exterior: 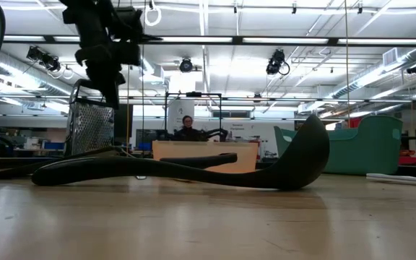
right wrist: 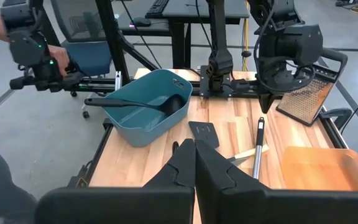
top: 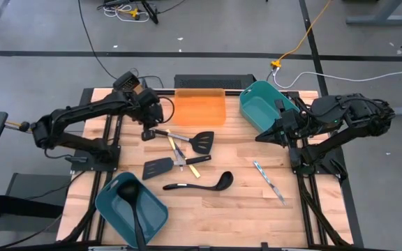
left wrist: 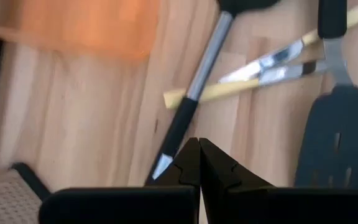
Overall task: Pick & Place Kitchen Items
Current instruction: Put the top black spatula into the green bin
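My left gripper point(top: 149, 132) point(left wrist: 199, 155) is shut and points down over the far left of the table. It hovers above the black handle end point(left wrist: 173, 140) of a slotted spatula point(top: 202, 141) and touches nothing. Yellow-handled pieces point(top: 176, 148) and silver cutlery point(left wrist: 272, 65) lie crossed beside that spatula. Near them on the wood lie a second spatula point(top: 158, 167) and a black ladle point(top: 201, 185) point(exterior: 193, 170). Another ladle point(top: 132, 206) rests in the near teal bin point(top: 110, 209). My right gripper point(top: 260, 137) point(right wrist: 194, 155) is shut, raised at the right, holding nothing.
A flat orange tray point(top: 199, 107) sits at the far middle and a second teal bin point(top: 267, 104) at the far right. A slim silver piece point(top: 267, 180) lies on the right. A metal grater point(right wrist: 306, 96) stands at the far left corner. A person point(right wrist: 36, 56) sits beyond the table.
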You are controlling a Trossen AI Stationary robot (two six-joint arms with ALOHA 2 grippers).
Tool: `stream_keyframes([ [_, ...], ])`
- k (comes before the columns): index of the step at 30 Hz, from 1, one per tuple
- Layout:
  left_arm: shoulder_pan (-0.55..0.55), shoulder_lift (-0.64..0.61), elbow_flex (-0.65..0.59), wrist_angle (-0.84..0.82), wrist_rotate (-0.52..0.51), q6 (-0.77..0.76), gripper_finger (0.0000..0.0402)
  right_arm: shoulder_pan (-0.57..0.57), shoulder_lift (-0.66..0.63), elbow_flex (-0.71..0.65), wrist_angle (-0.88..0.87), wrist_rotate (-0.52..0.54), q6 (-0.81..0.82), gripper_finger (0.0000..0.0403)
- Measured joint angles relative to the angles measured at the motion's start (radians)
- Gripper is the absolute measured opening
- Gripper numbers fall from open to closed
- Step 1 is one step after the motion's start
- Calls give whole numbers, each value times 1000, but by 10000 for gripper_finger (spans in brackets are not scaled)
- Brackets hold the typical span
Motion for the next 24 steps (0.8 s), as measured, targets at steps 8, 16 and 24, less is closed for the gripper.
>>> stream_keyframes([
  [8,52,-16,-81,51,11,60,0,0,0,0,0,0,2,2],
  [16,82,-21,-201,176,7,89,0,0,0,0,0,2,27,2],
  [24,94,-21,-266,232,7,187,1,0,0,0,0,3,32,2],
])
